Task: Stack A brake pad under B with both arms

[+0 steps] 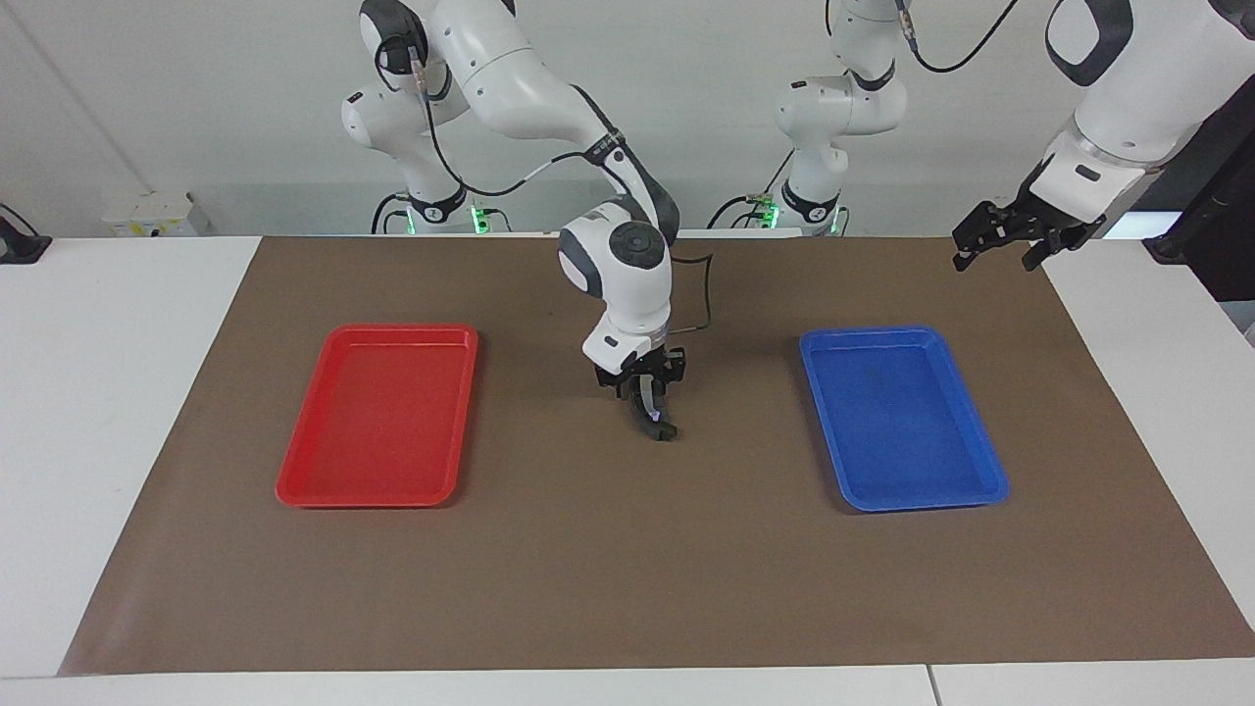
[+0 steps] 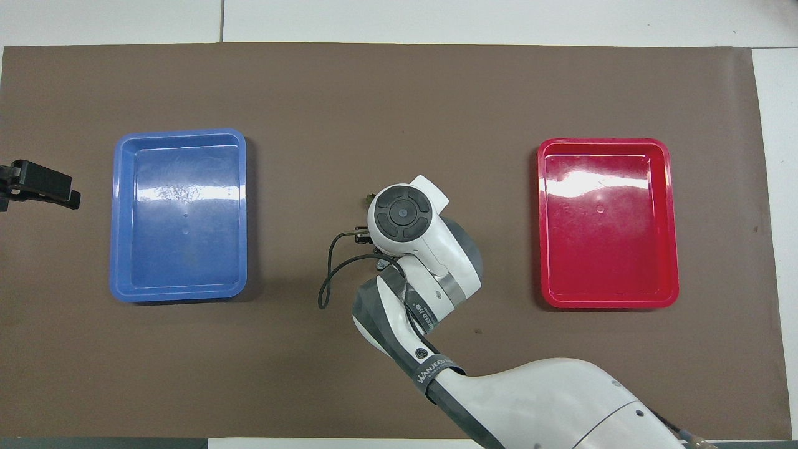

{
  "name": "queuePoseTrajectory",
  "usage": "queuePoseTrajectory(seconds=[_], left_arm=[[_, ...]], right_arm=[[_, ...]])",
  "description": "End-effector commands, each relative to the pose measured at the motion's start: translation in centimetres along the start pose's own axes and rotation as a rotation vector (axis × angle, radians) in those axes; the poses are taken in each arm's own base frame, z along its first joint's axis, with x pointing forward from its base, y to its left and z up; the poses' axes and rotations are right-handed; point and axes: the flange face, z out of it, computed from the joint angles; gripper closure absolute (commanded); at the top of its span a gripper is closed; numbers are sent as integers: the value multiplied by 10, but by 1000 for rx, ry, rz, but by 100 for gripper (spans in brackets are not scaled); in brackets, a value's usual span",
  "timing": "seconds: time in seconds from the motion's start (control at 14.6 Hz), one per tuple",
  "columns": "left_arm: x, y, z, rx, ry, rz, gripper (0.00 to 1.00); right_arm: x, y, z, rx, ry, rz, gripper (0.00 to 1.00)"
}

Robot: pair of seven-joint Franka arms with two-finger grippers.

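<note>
My right gripper (image 1: pixel 647 392) points straight down over the middle of the mat, between the two trays. It is opening around B (image 1: pixel 651 414), a dark curved brake shoe with a lighter strip and a shiny spot. B's lower end rests at the mat. The A brake pad does not show apart from it; I cannot tell whether the dark end at the mat belongs to it. In the overhead view the right arm's wrist (image 2: pixel 402 215) hides the gripper and the pieces. My left gripper (image 1: pixel 998 257) hangs open and empty in the air over the mat's edge at the left arm's end, also in the overhead view (image 2: pixel 37 186).
A red tray (image 1: pixel 294 485) lies toward the right arm's end and a blue tray (image 1: pixel 990 485) toward the left arm's end; both hold nothing. A brown mat (image 1: pixel 627 588) covers the table. A black cable (image 1: pixel 701 294) loops beside the right wrist.
</note>
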Motion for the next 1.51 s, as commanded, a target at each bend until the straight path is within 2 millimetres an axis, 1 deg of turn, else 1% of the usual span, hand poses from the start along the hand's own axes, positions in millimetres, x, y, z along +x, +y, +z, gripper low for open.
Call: queuePoseTrajectory(seconds=[0.0,0.07,0.14,0.21,0.27,0.34,0.41,0.62,0.75,0.89,0.96,1.1,1.3,1.44], left_arm=[[-6,-1,-1,11,-5,8,0],[-6,-1,-1,11,-5,8,0],[-6,-1,-1,11,-5,8,0],[-6,-1,-1,11,-5,8,0],[-6,-1,-1,11,-5,8,0],[-6,-1,-1,11,-5,8,0],[-6,-1,-1,11,-5,8,0],[-6,-2,-1,11,-5,6,0],[-6,-1,-1,11,-5,8,0],[-6,-1,-1,11,-5,8,0],[-6,-1,-1,11,-5,8,0],[-6,-1,-1,11,-5,8,0],[-6,-1,-1,11,-5,8,0],[-6,-1,-1,11,-5,8,0]], right_arm=[[1,4,-14,5,20,-17,0],[6,10,-22,8,31,-7,0],[12,17,-42,23,57,13,0],[22,34,-58,28,71,44,0],[38,65,-80,24,84,84,0],[49,94,-102,5,110,104,0],[57,120,-119,-26,128,101,0],[66,186,-160,-72,111,94,0],[64,229,-186,-92,77,99,0],[58,273,-212,-104,51,148,0],[53,289,-223,-108,31,145,0],[39,322,-233,-114,-34,144,0],[15,359,-243,-120,-117,144,0],[3,384,-249,-113,-128,153,0]])
